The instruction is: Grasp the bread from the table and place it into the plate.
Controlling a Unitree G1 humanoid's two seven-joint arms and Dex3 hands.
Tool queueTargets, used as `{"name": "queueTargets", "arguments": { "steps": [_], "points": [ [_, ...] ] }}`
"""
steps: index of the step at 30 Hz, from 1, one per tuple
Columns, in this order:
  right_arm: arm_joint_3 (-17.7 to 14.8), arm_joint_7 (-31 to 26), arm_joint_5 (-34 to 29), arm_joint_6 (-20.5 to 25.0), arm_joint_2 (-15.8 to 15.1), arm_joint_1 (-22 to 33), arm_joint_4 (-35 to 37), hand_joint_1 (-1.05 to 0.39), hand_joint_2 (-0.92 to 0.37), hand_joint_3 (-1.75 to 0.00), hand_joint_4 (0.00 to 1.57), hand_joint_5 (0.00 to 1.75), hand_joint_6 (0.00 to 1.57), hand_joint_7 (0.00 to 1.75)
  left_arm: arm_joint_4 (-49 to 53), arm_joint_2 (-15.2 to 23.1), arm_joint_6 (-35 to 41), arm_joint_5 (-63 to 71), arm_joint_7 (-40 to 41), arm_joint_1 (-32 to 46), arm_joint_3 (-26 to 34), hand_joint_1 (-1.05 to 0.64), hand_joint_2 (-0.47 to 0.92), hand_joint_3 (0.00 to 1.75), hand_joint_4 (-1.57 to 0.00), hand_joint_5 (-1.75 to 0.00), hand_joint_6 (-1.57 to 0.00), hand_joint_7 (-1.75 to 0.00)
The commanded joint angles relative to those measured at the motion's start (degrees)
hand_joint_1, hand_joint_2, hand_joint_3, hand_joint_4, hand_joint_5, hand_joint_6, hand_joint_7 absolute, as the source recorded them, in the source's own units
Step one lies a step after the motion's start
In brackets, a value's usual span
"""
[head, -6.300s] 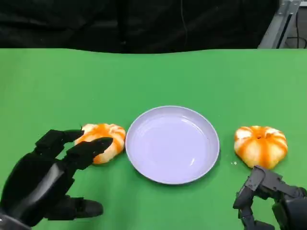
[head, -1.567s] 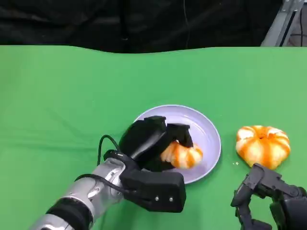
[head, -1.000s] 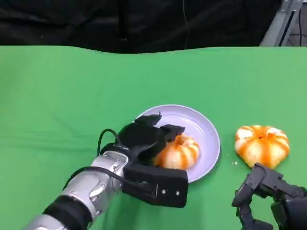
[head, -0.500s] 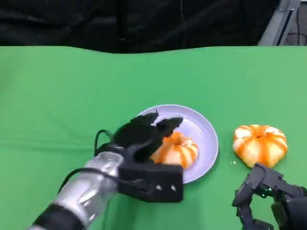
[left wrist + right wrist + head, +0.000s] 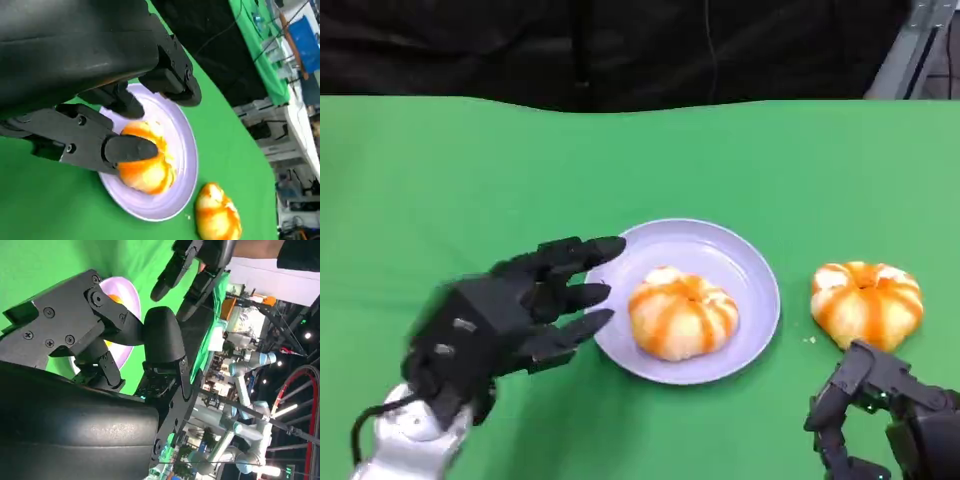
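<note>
bread (image 5: pixel 682 312): orange-and-cream stripes; plate (image 5: pixel 740 255): pale lilac; second bun (image 5: pixel 866 303): same stripes; table (image 5: pixel 470 180): green

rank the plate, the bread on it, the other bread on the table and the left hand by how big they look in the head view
1. Left hand, though it is nearer the camera, which inflates it.
2. Plate.
3. Bread on the plate and the other bread look alike; no ranking between them.
</note>
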Motion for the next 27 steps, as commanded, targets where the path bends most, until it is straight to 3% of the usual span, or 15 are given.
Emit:
{"name": "queueTargets", "arguments": {
  "steps": [1, 4, 6, 15, 23, 27],
  "points": [
    [-0.3, 0.5, 0.9, 0.4, -1.0, 0.4, -1.0, -0.11, -0.56, -1.12, 0.82, 1.75, 0.74, 1.56, -8.9, 3.7, 8.1, -11.0, -5.9, 6.3, 6.7, 0.12, 0.53, 1.4, -0.83, -1.6, -0.85, -1.36],
    [-0.3, 0.5, 0.9, 0.4, -1.0, 0.3, -1.0, -0.12, -0.56, -1.11, 0.83, 1.75, 0.74, 1.56, -13.5, 5.1, 11.7, -15.5, -7.7, 10.1, 9.0, 0.12, 0.52, 1.46, -0.88, -1.73, -0.78, -1.68],
    [-0.3, 0.5, 0.9, 0.5, -1.1, 0.0, -0.9, -0.12, -0.56, -1.11, 0.84, 1.75, 0.74, 1.56, -17.2, 5.8, 15.8, -20.2, -8.5, 13.3, 11.1, 0.12, 0.54, 1.5, -0.93, -1.74, -0.79, -1.73],
    [-0.7, 1.0, 1.4, 0.7, -1.5, -0.2, -0.7, -0.12, -0.56, -1.12, 0.83, 1.75, 0.74, 1.56, -26.6, 8.4, 23.6, -31.3, -10.7, 24.5, 16.5, 0.17, 0.6, 1.59, -1.05, -1.75, -0.86, -1.75],
    [-1.2, 2.1, 2.5, 0.8, -2.7, 0.1, -0.5, -0.11, -0.54, -1.16, 0.84, 1.75, 0.75, 1.56, -26.2, 5.3, 19.2, -34.8, -12.3, 26.9, 17.1, 0.17, 0.61, 1.66, -1.11, -1.75, -0.96, -1.75],
    [-1.0, 2.1, 2.5, 0.7, -2.7, 0.0, -0.2, -0.11, -0.54, -1.16, 0.84, 1.75, 0.75, 1.56, -25.5, 5.5, 18.5, -35.6, -12.7, 26.4, 17.2, 0.17, 0.59, 1.67, -1.12, -1.75, -0.97, -1.75]
  ]
}}
